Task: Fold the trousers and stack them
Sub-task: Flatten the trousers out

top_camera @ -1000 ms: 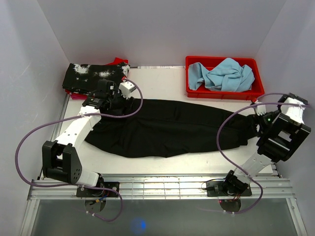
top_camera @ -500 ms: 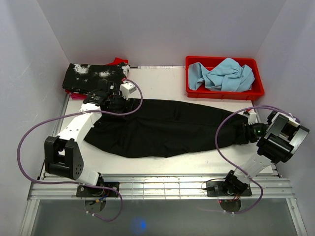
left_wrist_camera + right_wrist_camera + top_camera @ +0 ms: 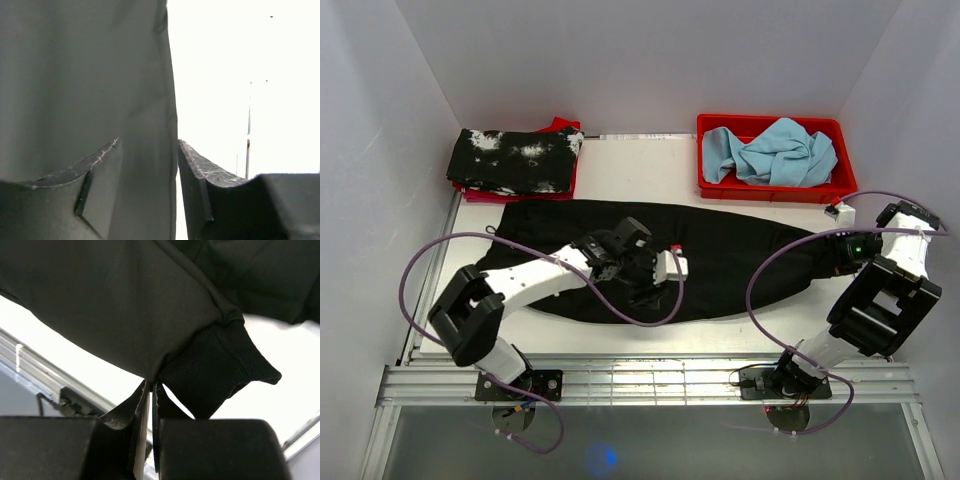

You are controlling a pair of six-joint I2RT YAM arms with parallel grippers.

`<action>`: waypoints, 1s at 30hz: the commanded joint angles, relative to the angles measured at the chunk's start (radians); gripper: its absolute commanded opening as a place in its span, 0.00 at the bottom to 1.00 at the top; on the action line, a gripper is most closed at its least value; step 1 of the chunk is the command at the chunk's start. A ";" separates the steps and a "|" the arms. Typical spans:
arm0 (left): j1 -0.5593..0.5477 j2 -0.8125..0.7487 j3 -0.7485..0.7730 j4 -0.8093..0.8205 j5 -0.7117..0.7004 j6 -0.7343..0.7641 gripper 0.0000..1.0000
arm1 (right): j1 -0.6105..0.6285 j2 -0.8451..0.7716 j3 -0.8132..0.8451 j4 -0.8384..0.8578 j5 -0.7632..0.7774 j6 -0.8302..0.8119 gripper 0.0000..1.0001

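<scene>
The trousers (image 3: 740,250) lie stretched at full length across the middle of the surface (image 3: 640,170), one end near the left edge and the ribbed cuff (image 3: 220,365) out at the right. They look like one long flat band. No crosswise fold shows, so the task seems early: the folding is yet to be done and the stacking is untouched. The left hand (image 3: 148,141) is over the middle of the garment near its front edge, and the right hand (image 3: 150,384) is at the cuff end. The overhead view gives this layout but hides both sets of fingertips against the black cloth. The wrist views fill that in. The left hand is released, its jaws standing apart with the cloth's edge running between them. The right hand is clenched on a pinch of trouser fabric just beside the cuff. Further out, a black garment with white splotches (image 3: 515,158) sits folded at the far left corner, probably where the stack belongs. A red bin (image 3: 775,192) holding a blue cloth (image 3: 775,150) stands at the far right.
</scene>
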 commanded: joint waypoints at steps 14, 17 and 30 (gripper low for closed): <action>-0.158 0.155 0.008 0.080 0.033 -0.007 0.27 | -0.011 -0.081 -0.113 0.072 0.338 0.163 0.08; -0.061 0.019 0.008 0.072 0.076 -0.089 0.36 | -0.017 -0.047 -0.110 0.083 0.390 0.141 0.08; 0.654 -0.255 -0.024 -0.265 -0.197 -0.074 0.47 | -0.006 0.034 -0.228 0.187 0.554 0.044 0.08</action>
